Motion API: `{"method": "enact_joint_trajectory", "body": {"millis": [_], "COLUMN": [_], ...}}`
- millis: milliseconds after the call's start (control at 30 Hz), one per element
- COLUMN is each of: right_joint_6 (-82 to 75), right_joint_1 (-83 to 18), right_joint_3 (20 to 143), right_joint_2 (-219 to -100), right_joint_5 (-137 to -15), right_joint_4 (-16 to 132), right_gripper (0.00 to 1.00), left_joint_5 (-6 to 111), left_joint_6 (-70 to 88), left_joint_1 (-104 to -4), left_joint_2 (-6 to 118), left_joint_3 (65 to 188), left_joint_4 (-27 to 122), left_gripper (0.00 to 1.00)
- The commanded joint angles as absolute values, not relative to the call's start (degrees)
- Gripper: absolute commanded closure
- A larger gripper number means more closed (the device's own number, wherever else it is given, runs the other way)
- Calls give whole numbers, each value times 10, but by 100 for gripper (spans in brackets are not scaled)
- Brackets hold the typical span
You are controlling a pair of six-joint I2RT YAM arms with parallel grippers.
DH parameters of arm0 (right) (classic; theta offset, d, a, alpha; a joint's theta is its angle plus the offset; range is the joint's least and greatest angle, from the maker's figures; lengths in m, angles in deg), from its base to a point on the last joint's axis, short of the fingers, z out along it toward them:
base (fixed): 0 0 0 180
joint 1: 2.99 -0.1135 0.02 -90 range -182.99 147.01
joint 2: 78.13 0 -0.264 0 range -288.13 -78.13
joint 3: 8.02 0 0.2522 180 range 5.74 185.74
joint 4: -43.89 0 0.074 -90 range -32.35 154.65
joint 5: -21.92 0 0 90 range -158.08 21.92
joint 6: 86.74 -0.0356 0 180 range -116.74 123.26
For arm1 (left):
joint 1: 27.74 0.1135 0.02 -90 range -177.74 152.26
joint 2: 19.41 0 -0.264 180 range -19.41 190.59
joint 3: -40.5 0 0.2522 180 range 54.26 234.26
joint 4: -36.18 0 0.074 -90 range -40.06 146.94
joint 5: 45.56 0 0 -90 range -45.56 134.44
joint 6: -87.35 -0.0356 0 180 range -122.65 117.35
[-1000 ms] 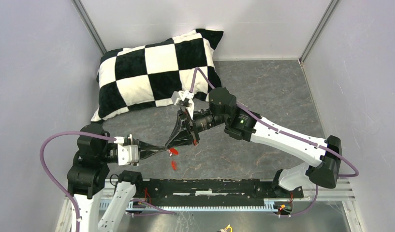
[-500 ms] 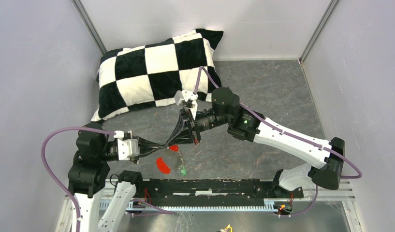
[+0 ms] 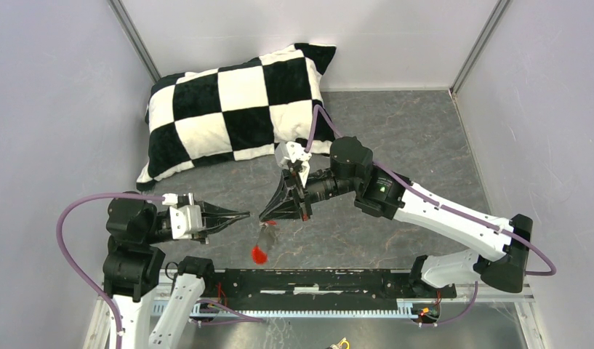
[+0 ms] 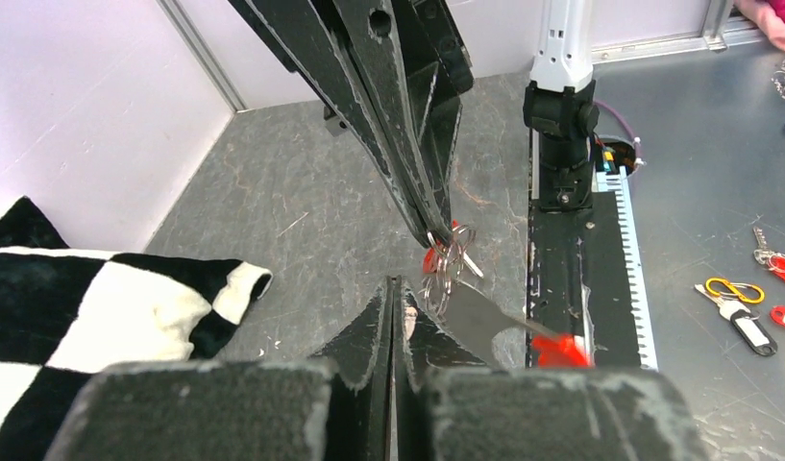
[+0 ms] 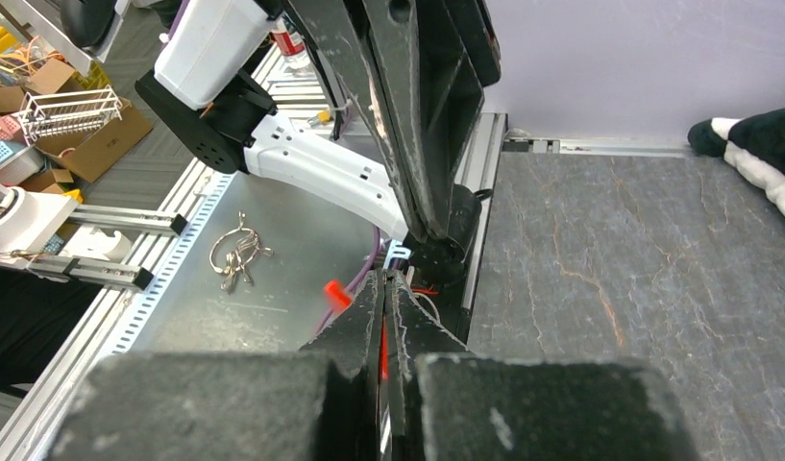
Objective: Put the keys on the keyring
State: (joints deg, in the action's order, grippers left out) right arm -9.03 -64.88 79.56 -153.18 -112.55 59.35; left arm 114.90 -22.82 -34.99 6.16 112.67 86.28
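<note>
Left end effector (image 3: 244, 214) is sitting with its fingers pressed together and nothing between them, pointing across at the right arm. Right end effector (image 3: 265, 217) is clamping down on the ring end of the keyring (image 3: 265, 234), tips fully together. The two tips are facing each other just apart over the grey table (image 3: 395, 145), not touching. The keyring is hanging off the right tips, with the silvery part dropping toward the near edge and the bright red fob (image 3: 259, 254) dangling at the bottom; can't tell whether the fob is touching the table. In the left wrist view the silvery rings (image 4: 444, 271) are bunching right under the right tips, just beside the left tips, and a flat silvery strip is running from them out to the red end. A small red piece (image 4: 430, 257) is sitting right at the pinch; can't tell whether that's a key head or part of the fob. Can't make out individual keys on the ring at this size. In the right wrist view a red sliver is showing between the closed right fingers. The checkered pillow (image 3: 228, 109) is lying at the far left of the table. A separate bunch of keys (image 5: 236, 254) is lying on the metal surface beyond the table's near edge, away from both arms.
</note>
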Motion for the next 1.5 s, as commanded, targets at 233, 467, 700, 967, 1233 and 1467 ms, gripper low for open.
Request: {"method": "enact_joint_trajectory", "body": {"millis": [233, 467, 700, 967, 1233, 1467], "right_joint_6": [-75, -73, -76, -82, -88, -90], "right_joint_1": [-651, -652, -652, -652, -653, -655], "right_joint_3": [800, 821, 839, 853, 862, 865], "right_joint_2": [-1513, -1525, -1539, -1555, -1569, -1575], "right_joint_5": [-1111, -1102, -1113, -1124, -1133, -1135], "right_joint_4": [594, 609, 611, 612, 607, 607], "right_gripper": [100, 100, 100, 100, 100, 100], "left_joint_5": [1176, 1171, 1177, 1178, 1200, 1223], "left_joint_6": [-250, -373, -407, -488, -434, -430], "left_joint_1": [-349, -349, -350, -349, -349, -350], "left_joint_2": [72, 118, 116, 123, 105, 111], "left_joint_3": [1141, 1199, 1172, 1159, 1138, 1137], "left_joint_4": [919, 1092, 1113, 1112, 1040, 1039], "left_gripper": [75, 64, 49, 28, 32, 52]}}
